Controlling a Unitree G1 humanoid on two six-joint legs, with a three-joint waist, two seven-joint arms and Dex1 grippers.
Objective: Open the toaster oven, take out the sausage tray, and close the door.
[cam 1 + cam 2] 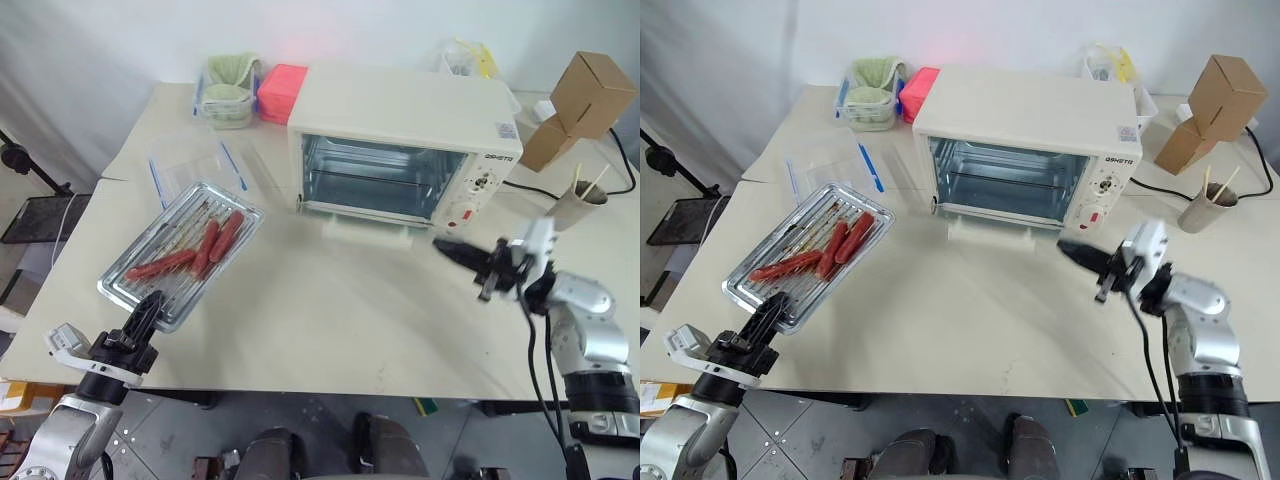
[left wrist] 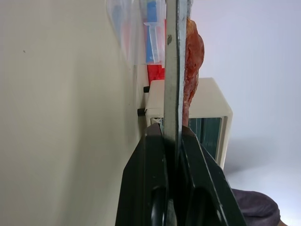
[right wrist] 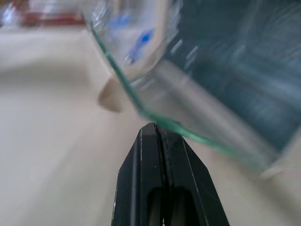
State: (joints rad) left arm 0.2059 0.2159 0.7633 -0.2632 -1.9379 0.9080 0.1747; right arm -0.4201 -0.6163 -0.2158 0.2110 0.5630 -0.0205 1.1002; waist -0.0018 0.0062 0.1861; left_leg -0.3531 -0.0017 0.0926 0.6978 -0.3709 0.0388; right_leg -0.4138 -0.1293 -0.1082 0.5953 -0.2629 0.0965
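The cream-white toaster oven stands at the back of the table with its door swung out and down, so the empty inside shows. Held up above the table to its left is the sausage tray, silvery, with red sausages on its rack. My left gripper is shut on the tray's near rim. The left wrist view shows its fingers clamped on the metal edge. My right gripper is shut and empty, just right of the door's front corner. In the right wrist view its tips meet the door's glass edge.
A clear plastic container with blue clips lies behind the tray. Another container with a green cloth and a pink box stand at the back left. Cardboard boxes, a paper cup and a cable are at the right.
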